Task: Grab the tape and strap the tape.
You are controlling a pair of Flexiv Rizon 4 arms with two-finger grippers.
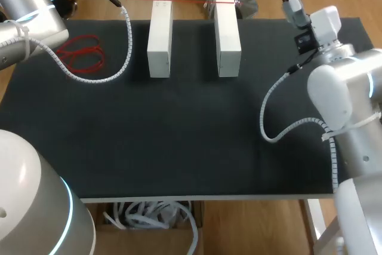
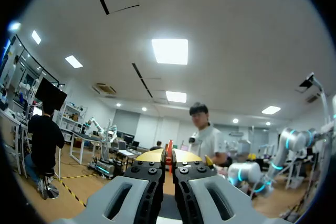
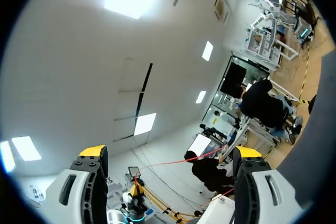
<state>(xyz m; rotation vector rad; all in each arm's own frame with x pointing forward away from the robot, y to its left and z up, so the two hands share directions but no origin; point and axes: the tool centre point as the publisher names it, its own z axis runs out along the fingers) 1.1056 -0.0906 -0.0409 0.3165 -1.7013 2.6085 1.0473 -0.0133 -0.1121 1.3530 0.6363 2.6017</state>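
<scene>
Black table [image 1: 179,135] with two white blocks standing side by side at the far part, left block [image 1: 159,34] and right block [image 1: 227,34], a gap between them. A loose coil of thin red cord lies flat, well to the left of the left block, close to my left arm's [image 1: 30,16] cable loop. My right arm [image 1: 343,94] comes in over the table's right edge, its cable hanging above the mat.

The red tape [image 1: 179,0] runs as a thin line across the tops of both blocks at their far ends. The blocks stand between the tape and the near side of the table.

Left gripper [image 2: 169,156]: fingers pressed together, a red strip pinched between the yellow tips from both sides, so it grips the red tape.

Right gripper [image 3: 170,153]: fingers spread wide. The tape shows out ahead of them, crossing the gap from one finger toward the other. I can't tell if it touches either tip. From the head view the tape's visible right end stops short of this gripper.
</scene>
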